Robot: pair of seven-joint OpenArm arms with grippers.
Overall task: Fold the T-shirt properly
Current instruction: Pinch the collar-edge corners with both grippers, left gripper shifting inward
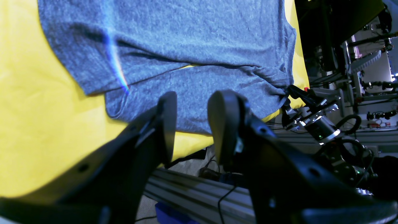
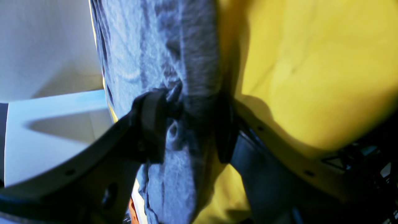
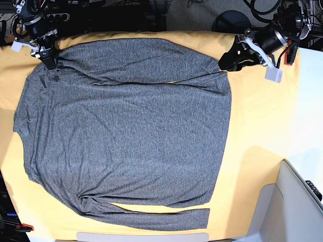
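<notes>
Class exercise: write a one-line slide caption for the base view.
Grey T-shirt spread on yellow table cloth; right gripper is part open around a far corner, left gripper hovers open.

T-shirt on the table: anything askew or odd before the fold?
Nothing damaged. The T-shirt lies wrinkled, not smoothed, on the yellow cloth. The right gripper is part open around a bunched corner of it; the left gripper is open over its edge, holding nothing.

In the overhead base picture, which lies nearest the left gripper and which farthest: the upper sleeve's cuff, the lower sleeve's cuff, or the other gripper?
From the left gripper:
1. Upper sleeve cuff of the heather-grey T-shirt, just beside it.
2. Lower sleeve cuff, bottom edge.
3. Right gripper, far top-left corner.
</notes>
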